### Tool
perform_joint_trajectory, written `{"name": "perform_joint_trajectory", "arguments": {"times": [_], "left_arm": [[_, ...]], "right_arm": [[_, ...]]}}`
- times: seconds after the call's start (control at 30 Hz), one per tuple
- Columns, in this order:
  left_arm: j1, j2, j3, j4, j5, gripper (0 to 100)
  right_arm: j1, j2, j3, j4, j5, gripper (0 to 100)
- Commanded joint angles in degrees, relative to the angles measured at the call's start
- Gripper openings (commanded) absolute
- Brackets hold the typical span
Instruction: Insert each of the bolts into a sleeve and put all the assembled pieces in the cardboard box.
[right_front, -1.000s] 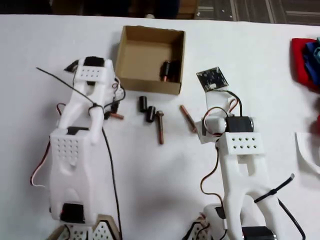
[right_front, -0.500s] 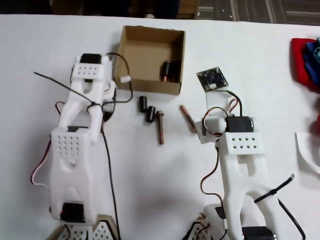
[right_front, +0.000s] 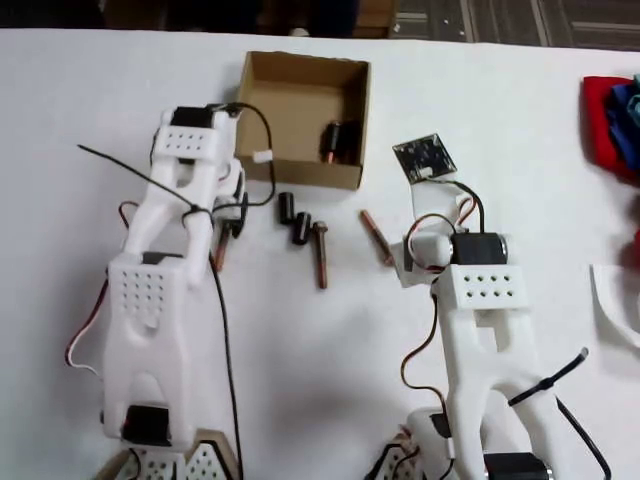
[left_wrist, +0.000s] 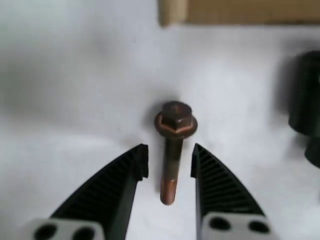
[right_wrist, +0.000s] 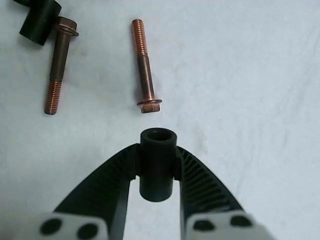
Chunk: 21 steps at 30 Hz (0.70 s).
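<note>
A copper bolt (left_wrist: 172, 155) lies on the white table, its hex head toward the cardboard box (left_wrist: 235, 12). My left gripper (left_wrist: 170, 161) is open, one finger on each side of the shaft, with small gaps. From above, that bolt (right_front: 219, 258) pokes out beside the left arm (right_front: 185, 170). My right gripper (right_wrist: 157, 162) is shut on a black sleeve (right_wrist: 157, 170) held upright, just short of a second bolt (right_wrist: 145, 65). A third bolt (right_front: 320, 255) lies touching one of two loose sleeves (right_front: 300, 228). One assembled piece (right_front: 340, 140) lies inside the cardboard box (right_front: 300, 170).
The second loose sleeve (right_front: 287, 207) stands just in front of the box wall. A red and blue cloth (right_front: 612, 110) and a white curved object (right_front: 612, 305) sit at the table's right edge. The right arm (right_front: 480, 290) stands right of the loose bolts.
The left arm's wrist has swung away from the table's near edge and then to the right, closer to the box. Its bolt now lies lengthwise under the gripper. The right arm has not moved.
</note>
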Motion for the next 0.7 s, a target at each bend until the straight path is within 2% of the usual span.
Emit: {"name": "perform_joint_trajectory", "arguments": {"times": [0.0,0.23,0.67], "left_arm": [[0.7,-0.6,-2.0,-1.9,0.5,16],[0.8,-0.6,-1.7,-5.6,0.3,16],[0.8,6.3,-3.6,-1.8,0.4,14]], "right_arm": [[0.4,-2.4,-0.7,-0.2,0.1,2.3],[0.4,-2.4,-0.7,-0.2,0.1,2.3],[0.4,-2.4,-0.7,-0.2,0.1,2.3]]}}
